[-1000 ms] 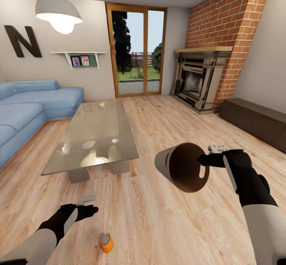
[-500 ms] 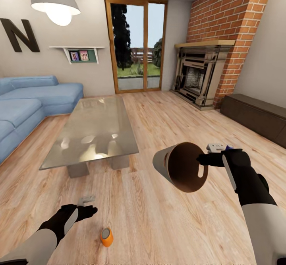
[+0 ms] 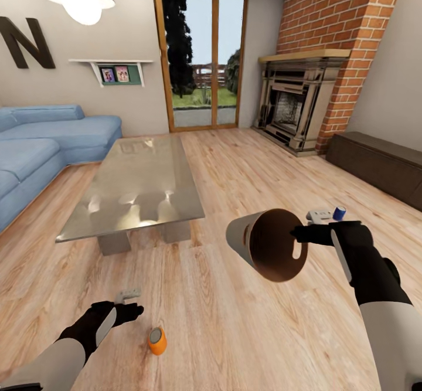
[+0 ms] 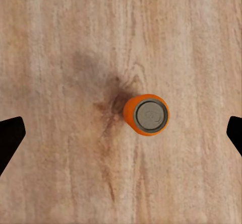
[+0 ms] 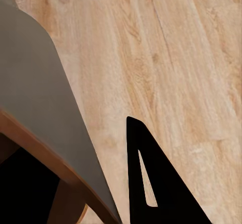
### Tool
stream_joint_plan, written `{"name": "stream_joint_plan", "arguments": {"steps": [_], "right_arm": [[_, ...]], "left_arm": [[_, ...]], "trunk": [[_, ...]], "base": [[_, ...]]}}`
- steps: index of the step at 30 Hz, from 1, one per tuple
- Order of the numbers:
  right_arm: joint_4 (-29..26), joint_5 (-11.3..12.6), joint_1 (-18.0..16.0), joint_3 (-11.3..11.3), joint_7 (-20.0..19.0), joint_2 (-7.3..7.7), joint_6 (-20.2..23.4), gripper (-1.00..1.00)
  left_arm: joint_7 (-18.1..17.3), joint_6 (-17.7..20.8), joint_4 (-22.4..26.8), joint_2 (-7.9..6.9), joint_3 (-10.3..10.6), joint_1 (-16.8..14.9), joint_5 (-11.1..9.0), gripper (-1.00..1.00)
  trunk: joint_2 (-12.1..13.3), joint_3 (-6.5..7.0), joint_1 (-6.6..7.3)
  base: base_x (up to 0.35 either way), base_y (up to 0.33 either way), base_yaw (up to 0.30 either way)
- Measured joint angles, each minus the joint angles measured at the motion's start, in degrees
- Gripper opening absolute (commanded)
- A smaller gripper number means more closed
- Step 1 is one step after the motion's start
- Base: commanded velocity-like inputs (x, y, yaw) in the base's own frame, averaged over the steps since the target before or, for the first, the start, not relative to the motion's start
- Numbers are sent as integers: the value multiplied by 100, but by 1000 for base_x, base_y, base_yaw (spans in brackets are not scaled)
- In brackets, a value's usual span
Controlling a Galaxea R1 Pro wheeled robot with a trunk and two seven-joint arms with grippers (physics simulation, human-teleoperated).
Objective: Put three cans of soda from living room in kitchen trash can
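Wood floor carries orange can [image 3: 156, 341]; right end effector [image 3: 300, 234] grips bin [image 3: 266, 243].

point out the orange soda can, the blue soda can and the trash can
orange soda can [image 4: 146, 115]: left wrist view, on its silvery top
blue soda can [image 3: 339, 213]: head view, on its side wall
trash can [image 3: 280, 243]: head view, on its orange-brown inner wall

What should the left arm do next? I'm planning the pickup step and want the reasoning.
Probably lower the left gripper straight down onto the orange can. In the left wrist view the can stands upright on the wood floor, roughly between the wide-open fingers. The right gripper already holds the trash can tilted on its side, so the can could go in once grasped.
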State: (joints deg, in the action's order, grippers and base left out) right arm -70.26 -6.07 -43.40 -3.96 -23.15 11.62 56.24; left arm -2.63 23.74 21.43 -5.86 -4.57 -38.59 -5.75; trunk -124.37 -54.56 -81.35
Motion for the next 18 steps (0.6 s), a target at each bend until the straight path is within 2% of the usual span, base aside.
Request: {"name": "stream_joint_plan", "arguments": {"steps": [1,4,9,11,12,15,18], "right_arm": [[3,-64,1,-9,-157,20,-46,-100],[-9,128,1,-16,-287,33,-29,-100],[-10,-67,1,-158,-309,107,-79,-100],[-10,-35,1,-202,-321,146,-74,-100],[1,79,2,-241,-340,216,-47,-100],[-14,-51,1,-270,-328,260,-79,-100],[-23,10,1,-288,-336,281,-67,-100]], "left_arm": [[-6,-5,2,14,0,1,-4,100],[-9,-8,7,26,0,0,-2,100],[-9,-8,10,30,0,3,2,100],[-10,-9,10,31,0,5,3,100],[-10,-9,11,33,0,8,-1,100],[-18,-12,11,35,0,9,1,100],[-24,-54,6,45,3,9,3,100]], "trunk": [[-40,-27,-22],[-161,-107,-88],[-361,-242,-198],[-441,-296,-242],[-481,-323,-263],[-602,-404,-329],[-722,-485,-395]], "base": [[0,0,0],[0,0,0],[0,0,0],[0,0,0],[0,0,0],[0,0,0],[0,0,0]]}}
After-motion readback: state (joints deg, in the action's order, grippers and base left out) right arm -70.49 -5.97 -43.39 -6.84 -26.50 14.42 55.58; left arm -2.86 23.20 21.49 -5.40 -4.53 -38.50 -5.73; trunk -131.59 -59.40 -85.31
